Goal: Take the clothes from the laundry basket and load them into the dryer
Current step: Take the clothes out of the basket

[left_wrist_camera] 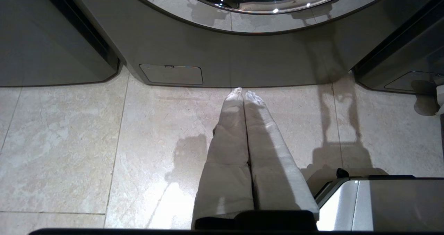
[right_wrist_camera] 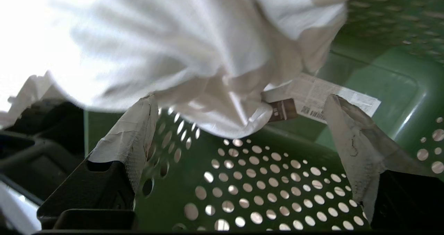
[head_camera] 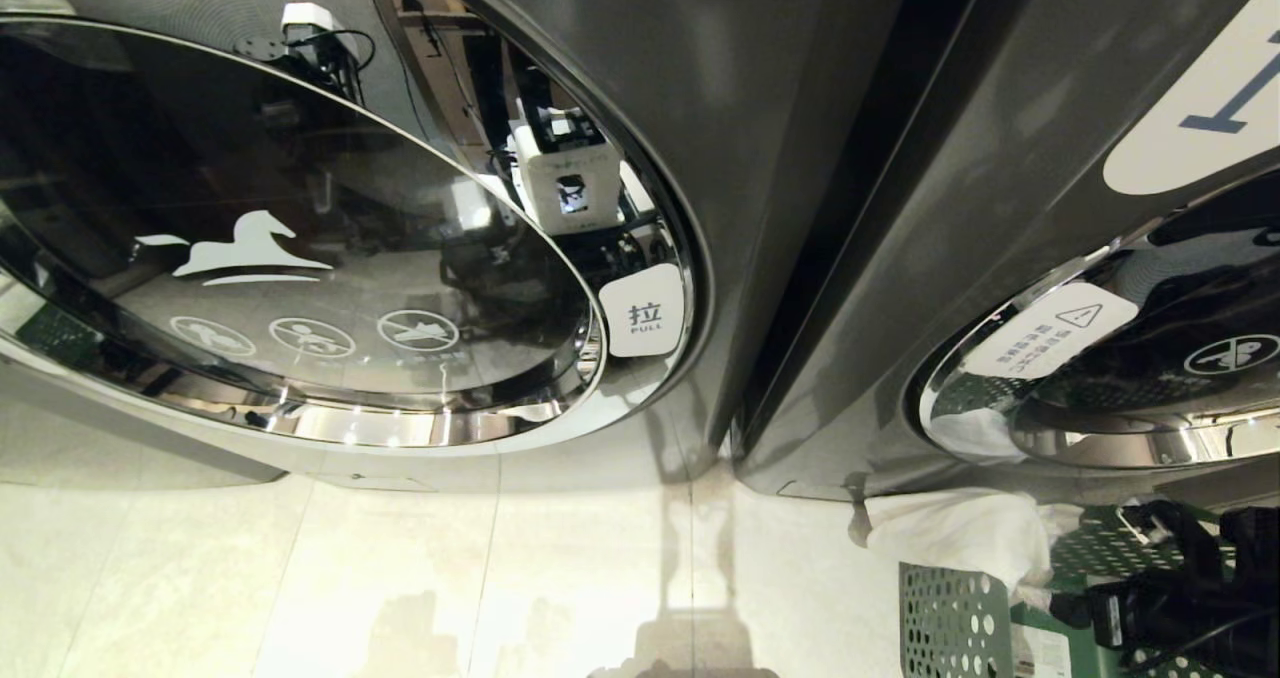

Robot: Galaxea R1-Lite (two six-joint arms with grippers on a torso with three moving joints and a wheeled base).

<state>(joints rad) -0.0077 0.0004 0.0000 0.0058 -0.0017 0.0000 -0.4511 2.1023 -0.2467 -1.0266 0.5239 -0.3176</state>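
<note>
The right gripper stands wide open over the green basket, fingers either side of a white cloth draped on the rim – holding nothing. The left gripper, fingers pressed together, hangs over the floor before the dryer.

Grey machines, green basket, white cloth

The dryer has a dark grey body, and its door is black glass with a chrome ring and white horse and round symbols. The label is white with dark letters. The laundry basket is green with a pattern of round holes. The cloth is white. The floor is cream, marbled tile.
</note>
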